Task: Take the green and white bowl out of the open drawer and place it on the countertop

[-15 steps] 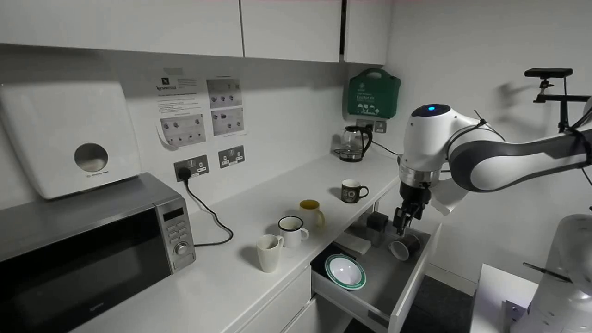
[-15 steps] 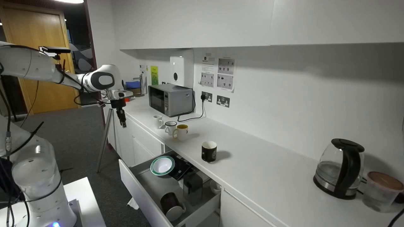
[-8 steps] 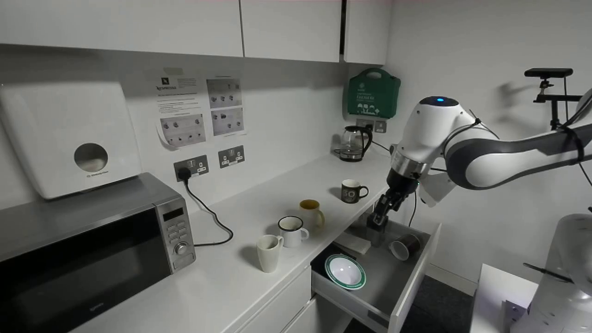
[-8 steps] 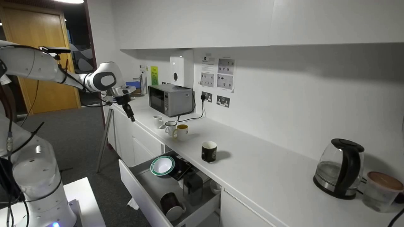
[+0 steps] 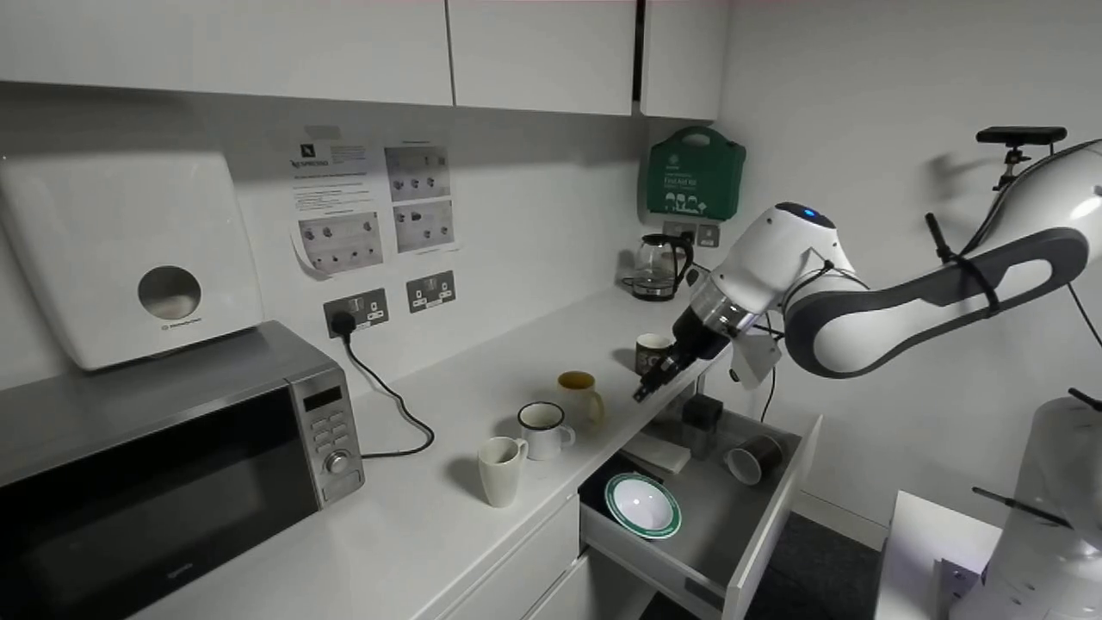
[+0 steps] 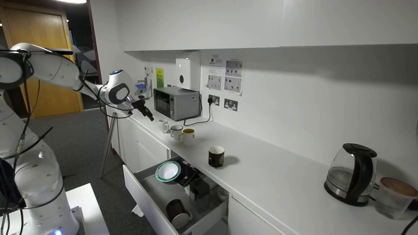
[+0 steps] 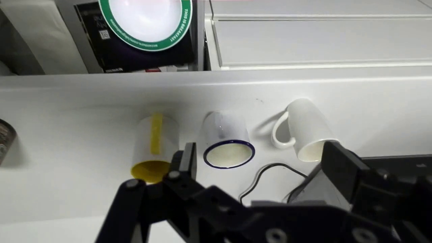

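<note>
The green and white bowl (image 5: 643,506) lies inside the open drawer (image 5: 715,525), at one end of it, partly over a flat black box. It shows in both exterior views (image 6: 168,171), and at the top of the wrist view (image 7: 146,20), cut off by the frame edge. The white countertop (image 5: 379,534) runs along the wall above the drawer. My gripper (image 5: 639,394) is tilted and hangs in the air above the countertop's front edge, apart from the bowl. In the wrist view my gripper (image 7: 260,148) has its fingers wide apart, with nothing between them.
A white mug (image 5: 501,472), a dark-rimmed mug (image 5: 544,439), a yellow-lined mug (image 5: 578,400) and a black mug (image 6: 216,158) stand on the countertop. A microwave (image 5: 327,430) and kettle (image 6: 352,176) stand further along. A mug (image 6: 176,212) and black-topped container (image 6: 200,195) are in the drawer.
My arm has swung from over the drawer toward the countertop, and the gripper has tilted from nearly vertical to strongly slanted. The bowl and drawer have not moved.
</note>
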Robot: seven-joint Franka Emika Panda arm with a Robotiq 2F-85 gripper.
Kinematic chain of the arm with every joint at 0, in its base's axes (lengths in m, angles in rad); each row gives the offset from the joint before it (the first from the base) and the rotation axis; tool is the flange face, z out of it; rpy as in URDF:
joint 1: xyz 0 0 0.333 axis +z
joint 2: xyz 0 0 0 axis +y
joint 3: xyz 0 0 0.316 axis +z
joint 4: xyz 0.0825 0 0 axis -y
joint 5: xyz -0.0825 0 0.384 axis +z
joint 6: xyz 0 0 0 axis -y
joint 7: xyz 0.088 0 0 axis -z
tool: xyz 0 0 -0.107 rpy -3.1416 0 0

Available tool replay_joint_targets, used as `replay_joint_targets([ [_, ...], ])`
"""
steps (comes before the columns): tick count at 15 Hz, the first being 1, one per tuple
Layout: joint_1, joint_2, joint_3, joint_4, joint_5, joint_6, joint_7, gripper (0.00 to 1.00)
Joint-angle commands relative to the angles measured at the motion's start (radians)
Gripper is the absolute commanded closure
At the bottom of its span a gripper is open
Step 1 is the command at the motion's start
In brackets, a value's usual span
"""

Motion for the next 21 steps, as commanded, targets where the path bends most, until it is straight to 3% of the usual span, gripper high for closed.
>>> replay_joint_targets([
  [1, 0.070, 0.103, -0.071, -0.011, 0.070, 0.167, -0.129, 0.00],
  [4, 0.143, 0.207, -0.132, -0.017, 0.201, 0.271, -0.273, 0.00],
  [8, 0.215, 0.300, -0.164, 0.000, 0.530, 0.297, -0.577, 0.00],
  [14, 0.194, 0.329, -0.150, 0.006, 0.887, 0.247, -0.924, 0.00],
  [21, 0.178, 0.365, -0.170, 0.022, 1.189, 0.164, -1.195, 0.00],
])
